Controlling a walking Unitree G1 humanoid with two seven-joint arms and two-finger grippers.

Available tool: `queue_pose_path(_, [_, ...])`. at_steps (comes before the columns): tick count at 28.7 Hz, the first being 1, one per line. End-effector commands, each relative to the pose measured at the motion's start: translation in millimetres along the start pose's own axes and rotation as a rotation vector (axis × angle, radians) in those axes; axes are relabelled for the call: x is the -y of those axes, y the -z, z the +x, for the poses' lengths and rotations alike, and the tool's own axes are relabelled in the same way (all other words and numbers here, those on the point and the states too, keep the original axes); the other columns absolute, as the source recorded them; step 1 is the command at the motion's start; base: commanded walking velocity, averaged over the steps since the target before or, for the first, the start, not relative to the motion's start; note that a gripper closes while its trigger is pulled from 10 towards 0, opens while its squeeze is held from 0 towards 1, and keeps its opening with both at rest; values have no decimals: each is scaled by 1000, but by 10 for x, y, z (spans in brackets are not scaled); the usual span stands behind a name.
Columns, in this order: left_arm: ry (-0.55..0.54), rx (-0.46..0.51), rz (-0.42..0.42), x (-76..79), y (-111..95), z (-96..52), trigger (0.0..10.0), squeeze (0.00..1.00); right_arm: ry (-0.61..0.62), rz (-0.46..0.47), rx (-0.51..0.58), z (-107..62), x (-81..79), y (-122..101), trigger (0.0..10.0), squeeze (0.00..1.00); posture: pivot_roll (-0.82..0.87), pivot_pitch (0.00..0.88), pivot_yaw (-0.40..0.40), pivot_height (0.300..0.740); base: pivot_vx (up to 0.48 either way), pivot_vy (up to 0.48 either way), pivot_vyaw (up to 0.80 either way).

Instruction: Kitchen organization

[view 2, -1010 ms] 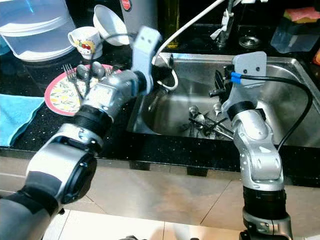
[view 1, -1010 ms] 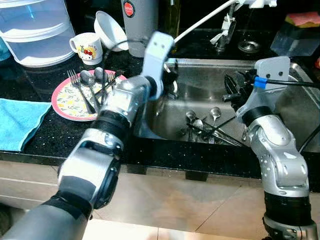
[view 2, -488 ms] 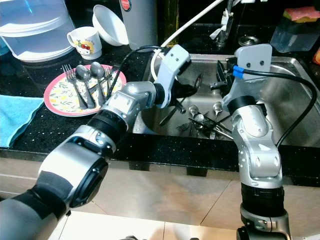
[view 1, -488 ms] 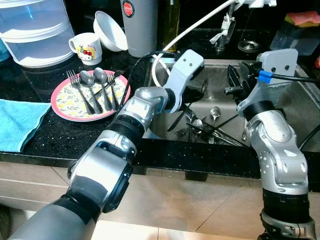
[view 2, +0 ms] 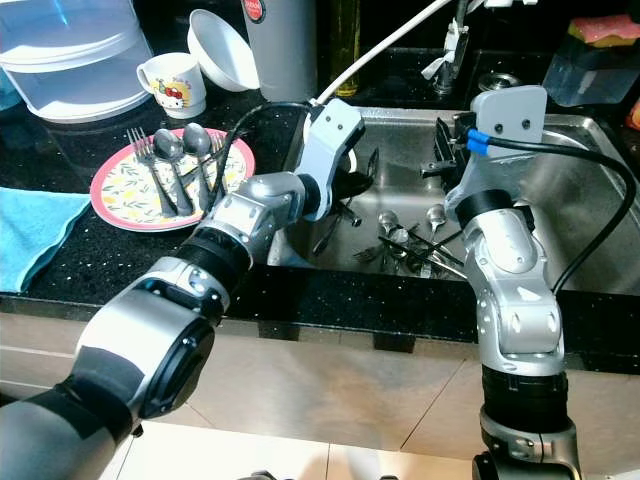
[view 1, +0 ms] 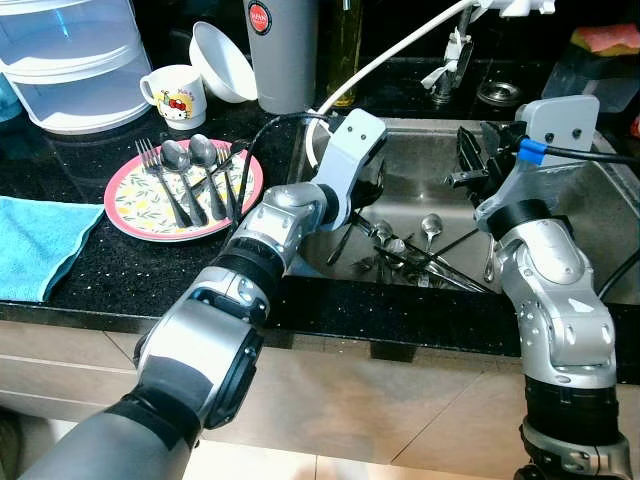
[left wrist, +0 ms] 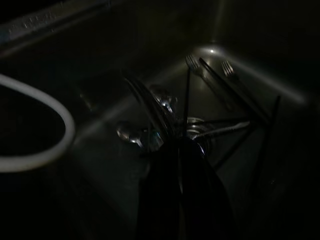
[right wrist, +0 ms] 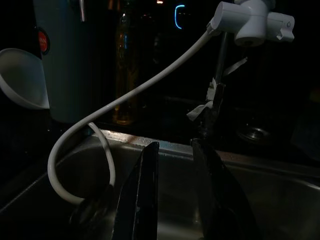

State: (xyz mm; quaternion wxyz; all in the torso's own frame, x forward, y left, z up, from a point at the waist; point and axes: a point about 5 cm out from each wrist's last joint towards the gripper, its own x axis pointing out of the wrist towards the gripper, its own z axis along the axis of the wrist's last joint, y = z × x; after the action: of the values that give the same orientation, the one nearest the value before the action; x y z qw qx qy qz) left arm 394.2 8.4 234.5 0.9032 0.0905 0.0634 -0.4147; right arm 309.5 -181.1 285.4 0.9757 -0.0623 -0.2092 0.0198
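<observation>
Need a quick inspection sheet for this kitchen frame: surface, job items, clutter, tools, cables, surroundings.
Surface: black counter, steel sink.
Job's things: cutlery pile in the sink; forks and spoons on pink plate.
Clutter: mug, white bowl, blue towel, clear container.
Grippers: left tool down in the sink, shut on a utensil; right tool above the sink, open, empty.
Cables: white hose looping into the sink.
Surroundings: tiled floor.
</observation>
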Motion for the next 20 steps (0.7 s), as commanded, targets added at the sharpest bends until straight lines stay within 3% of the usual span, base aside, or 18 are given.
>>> queue_pose_path(1, [21, -61, 21, 30, 127, 11, 10000, 0, 13, 13, 9, 20, -4, -15, 10000, 0, -44, 95, 43, 740, 0, 0, 0])
queue_pose_path(3, [8, -73, 39, 20, 139, 10, 10000, 0, 18, 14, 9, 27, -6, -15, 10000, 0, -44, 95, 43, 740, 0, 0, 0])
queue_pose_path(4, [-11, -80, 38, 2, 145, 6, 10000, 1000, 21, 17, 11, 33, -10, -14, 10000, 0, -44, 94, 45, 740, 0, 0, 0])
queue_pose_path(12, [-48, -50, 50, -44, 88, -6, 10000, 1000, 28, 30, 19, 27, -31, -14, 10000, 0, -46, 87, 55, 740, 0, 0, 0])
queue_pose_path(13, [-69, -37, 58, -63, 55, -10, 10000, 0, 27, 32, 21, 26, -38, -20, 10000, 0, -46, 89, 52, 740, 0, 0, 0])
queue_pose_path(19, [-186, 40, 84, -159, -136, -42, 10000, 0, 15, 28, 20, 12, -49, -23, 10000, 0, -52, 80, 47, 740, 0, 0, 0])
queue_pose_path(20, [-251, 61, 89, -211, -196, -63, 10000, 0, 16, 27, 21, 11, -46, -24, 10000, 0, -55, 81, 46, 740, 0, 0, 0])
